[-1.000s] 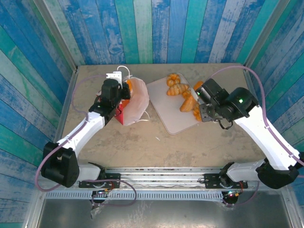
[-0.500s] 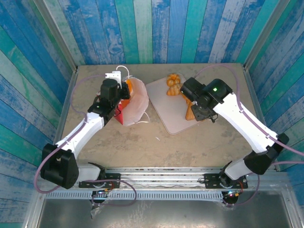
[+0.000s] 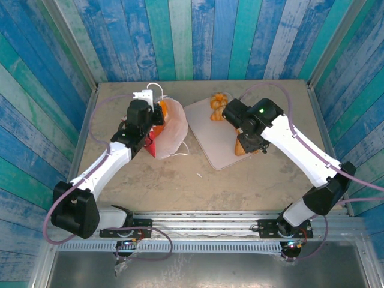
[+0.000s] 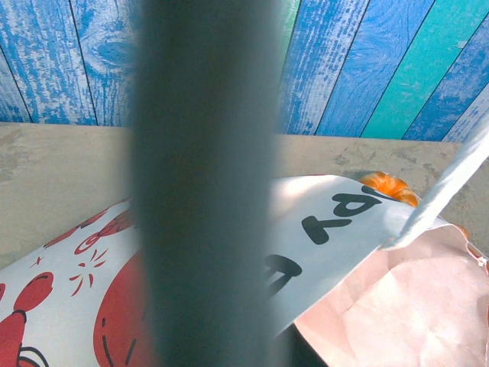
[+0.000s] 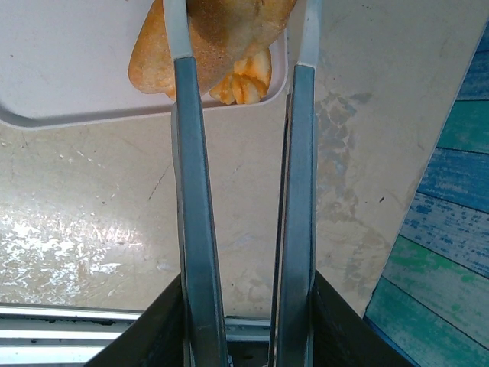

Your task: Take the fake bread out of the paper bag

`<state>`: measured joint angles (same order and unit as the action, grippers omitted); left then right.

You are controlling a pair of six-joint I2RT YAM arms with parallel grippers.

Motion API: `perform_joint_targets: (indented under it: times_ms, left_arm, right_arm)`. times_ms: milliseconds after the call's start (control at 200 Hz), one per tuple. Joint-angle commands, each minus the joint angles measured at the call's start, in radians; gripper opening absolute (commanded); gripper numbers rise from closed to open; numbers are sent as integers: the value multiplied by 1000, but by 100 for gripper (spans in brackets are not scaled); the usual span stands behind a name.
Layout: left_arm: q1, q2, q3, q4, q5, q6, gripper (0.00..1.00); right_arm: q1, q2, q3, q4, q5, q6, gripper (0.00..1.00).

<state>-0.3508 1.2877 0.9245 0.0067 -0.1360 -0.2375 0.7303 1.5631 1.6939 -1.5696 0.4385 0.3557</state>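
Observation:
The paper bag (image 3: 172, 129) stands upright at the table's left, white with a red band (image 4: 114, 321). My left gripper (image 3: 143, 123) is shut on its edge, and one blurred finger (image 4: 202, 191) crosses the left wrist view. An orange piece of fake bread (image 3: 162, 107) (image 4: 390, 186) peeks from the bag's mouth. My right gripper (image 3: 248, 141) (image 5: 243, 23) hangs over the tray's near right corner. Its jaws stand a narrow gap apart, shut on a brown piece of fake bread (image 5: 237, 30) that fills the gap at the tips. More pastries (image 3: 219, 101) (image 5: 149, 65) lie on the tray.
The pale-pink tray (image 3: 210, 135) (image 5: 69, 69) sits right of the bag. Blue plank walls close three sides. A metal rail (image 3: 198, 219) runs along the near edge. Bare table (image 3: 198, 186) lies in front of the bag and tray.
The right arm's elbow and wrist have swung left, while its gripper stayed near the tray's near right corner. The left arm and bag have not moved.

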Motion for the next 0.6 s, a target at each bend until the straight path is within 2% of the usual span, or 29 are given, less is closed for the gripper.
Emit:
perform_joint_targets:
  times_ms: [0,195,596]
  left_arm:
    - [2,-39,23,13,3,-7,8]
    - [1,-38,25,15,7,-11,8]
    - [1,-37,38,15,4,-5,8]
  right_arm:
    - [-2,11,-5,-28,46,-4,33]
    - [-2,42,0,-23,60,-9,34]
    - [-2,159,59,108,19,-59,41]
